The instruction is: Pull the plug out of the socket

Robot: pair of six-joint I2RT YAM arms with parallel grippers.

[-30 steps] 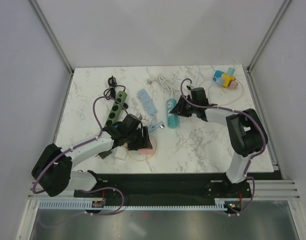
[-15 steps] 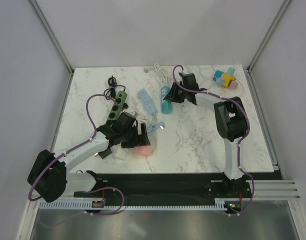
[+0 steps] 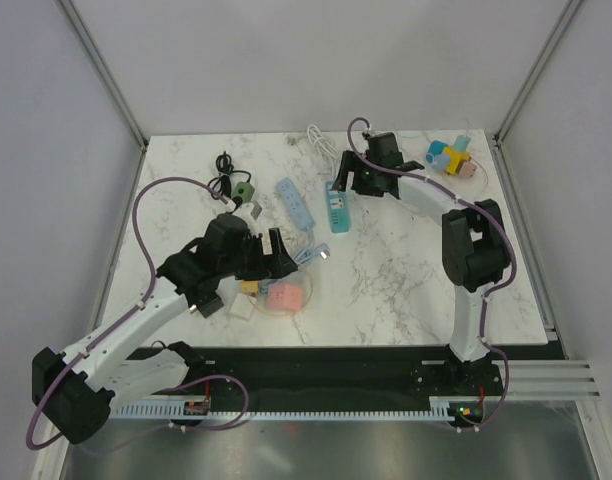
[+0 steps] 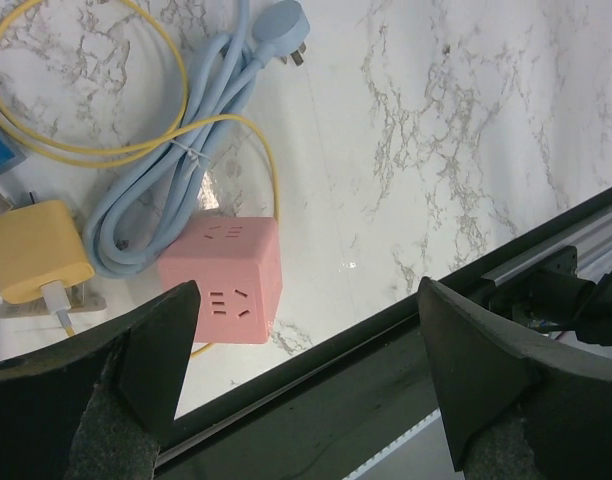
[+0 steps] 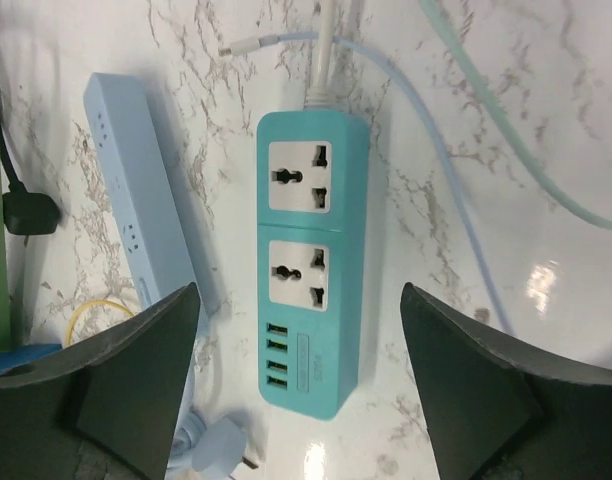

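A pink cube socket sits on the marble with nothing plugged into the face I can see. A yellow adapter lies to its left, apart from it. A light blue plug on a coiled cable lies free, prongs bare. My left gripper hangs open above the cube and holds nothing. The teal power strip lies flat with both sockets empty. My right gripper is open over it, touching nothing.
A light blue strip lies left of the teal one. A green strip with a black plug in it sits further left. Coloured cube sockets stand at the far right. The table's front rail is near the pink cube.
Both grippers opened. The left one rose off the pink cube and drew back. The right one dragged the teal strip toward the far side, then let it go.
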